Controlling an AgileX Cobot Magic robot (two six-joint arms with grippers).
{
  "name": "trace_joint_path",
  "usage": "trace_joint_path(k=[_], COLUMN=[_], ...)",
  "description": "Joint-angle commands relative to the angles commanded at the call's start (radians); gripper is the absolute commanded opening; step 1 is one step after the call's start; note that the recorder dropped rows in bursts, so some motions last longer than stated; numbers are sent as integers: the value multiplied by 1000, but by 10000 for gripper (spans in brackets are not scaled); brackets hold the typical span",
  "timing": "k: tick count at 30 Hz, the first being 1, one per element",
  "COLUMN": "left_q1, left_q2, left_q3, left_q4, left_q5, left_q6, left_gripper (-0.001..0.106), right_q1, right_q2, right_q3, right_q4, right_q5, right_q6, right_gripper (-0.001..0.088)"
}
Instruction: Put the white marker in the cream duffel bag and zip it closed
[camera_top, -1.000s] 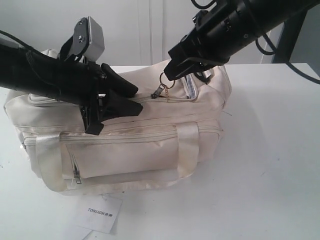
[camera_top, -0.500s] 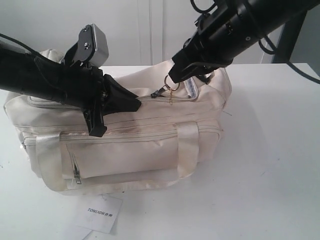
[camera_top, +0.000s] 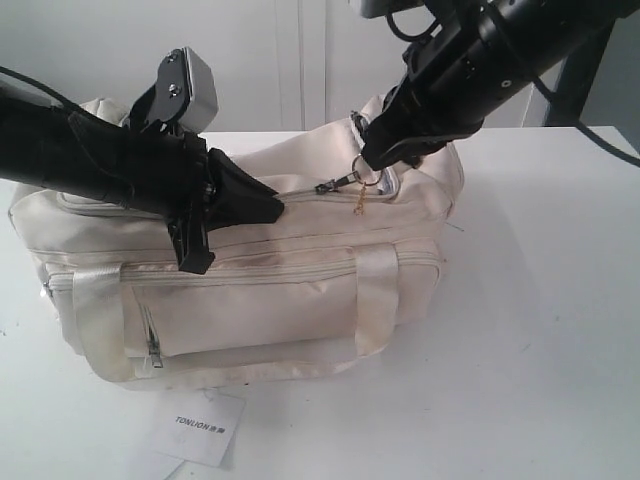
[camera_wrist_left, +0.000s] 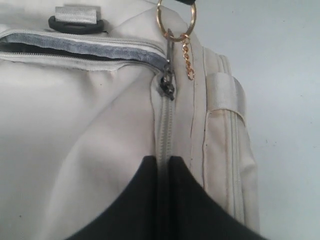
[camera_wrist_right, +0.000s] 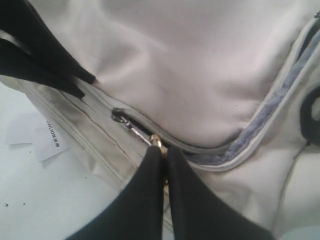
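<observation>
The cream duffel bag (camera_top: 280, 300) lies on the white table, its curved top zipper partly closed. My left gripper (camera_top: 272, 208) is shut on the closed stretch of the zipper seam (camera_wrist_left: 165, 130) on top of the bag (camera_wrist_left: 75, 125). My right gripper (camera_top: 368, 162) is shut on the gold ring (camera_wrist_left: 176, 20) of the zipper pull, and the dark slider (camera_top: 325, 186) trails behind it. Past the slider (camera_wrist_left: 166, 87) the zipper gapes and dark lining (camera_wrist_left: 60, 51) shows. The right wrist view shows that gripper (camera_wrist_right: 161, 152) pinching the ring beside the slider (camera_wrist_right: 119, 115). The white marker is out of view.
A white paper tag printed "TONLION" (camera_top: 200, 425) lies on the table in front of the bag, also seen as the tag (camera_wrist_right: 47, 137) in the right wrist view. A black buckle (camera_wrist_left: 75, 24) sits by the zipper's open end. Bare table (camera_top: 540, 330) extends to the right.
My right gripper has moved right along the bag's top with the ring, dragging the slider along. The left gripper shifted slightly and now holds still on the seam.
</observation>
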Motion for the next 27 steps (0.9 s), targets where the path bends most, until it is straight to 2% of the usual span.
trace_joint_path(k=[3,21,27], left_q1=[0,0,0], left_q2=[-2,-67,-72], left_q3=[0,0,0], left_q4=[0,4,11], left_q5=[2,4,30], left_q6=[0,0,-2], left_gripper=[0,0,0], right_q1=[0,0,0], right_q2=[0,0,4], right_q3=[0,0,0], right_q4=[-50,-156,-158], right_q5=[-2,-81,-119], right_q6=[28,81,81], right_gripper=[0,0,0])
